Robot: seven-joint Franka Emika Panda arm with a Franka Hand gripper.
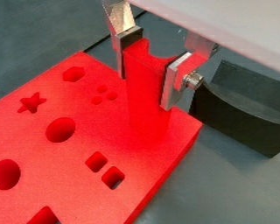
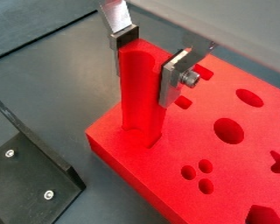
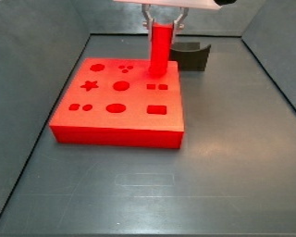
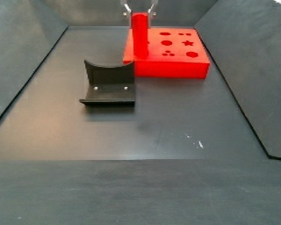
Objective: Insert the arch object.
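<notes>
The arch object (image 1: 143, 101) is a long matte red bar standing upright. Its lower end meets the top of the flat red board (image 1: 60, 171) near the board's corner closest to the fixture. It seems to enter a hole there. My gripper (image 1: 150, 63) is above the board and shut on the bar's upper end, one silver finger on each side. The bar (image 2: 140, 96), gripper (image 2: 150, 61) and board (image 2: 230, 171) also show in the second wrist view. In the side views the bar (image 3: 158, 51) (image 4: 140, 39) stands under the gripper (image 3: 161, 20) (image 4: 140, 12).
The dark fixture (image 3: 192, 57) (image 4: 108, 83) stands on the grey floor beside the board (image 3: 119, 128) (image 4: 178, 66). It also shows in both wrist views (image 1: 241, 105) (image 2: 25, 166). The board has several shaped holes. Sloping dark walls bound the floor.
</notes>
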